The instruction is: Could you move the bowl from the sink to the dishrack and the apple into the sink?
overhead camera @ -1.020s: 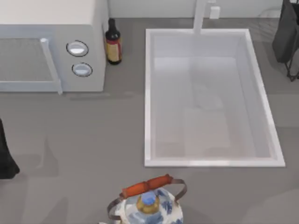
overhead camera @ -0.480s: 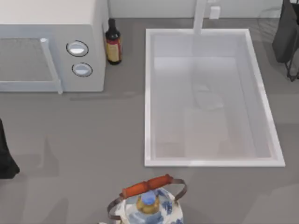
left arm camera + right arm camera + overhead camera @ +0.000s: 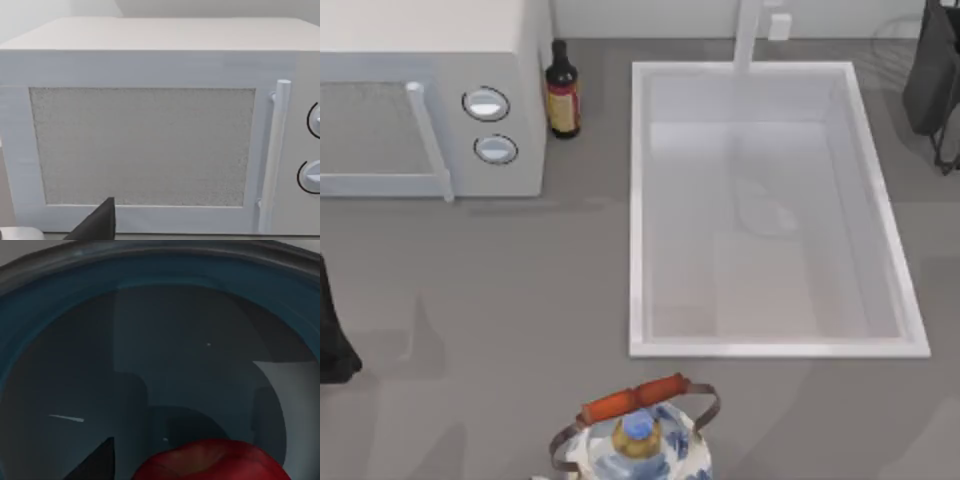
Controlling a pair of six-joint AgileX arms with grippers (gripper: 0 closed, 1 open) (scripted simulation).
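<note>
The right wrist view looks straight down into the bowl (image 3: 150, 340), its dark teal inside spreading across the picture under a blue wall and a greyish rim, so the right claw hangs close above it. The apple (image 3: 210, 460) shows as a shiny red curve right beside that claw, in front of the bowl's inside; whether it rests in the bowl or is held cannot be told. A dark fingertip (image 3: 97, 462) juts in beside the apple, and whether the right claw's fingers are apart or together cannot be told. In the top view the dishrack is a dark shape at the far right edge of the table (image 3: 470, 280), just beyond the sink (image 3: 638, 220), whose white basin lies right of centre with the faucet (image 3: 748, 35) at its far rim. The left arm (image 3: 332, 330) sits at the left edge, and its wrist view faces the door of the microwave (image 3: 140, 145) with one dark fingertip (image 3: 97, 222) showing; its state cannot be told either. A dark bottle (image 3: 561, 90) stands between microwave and sink, and a blue-and-white kettle (image 3: 635, 440) with an orange handle stands at the near edge.
</note>
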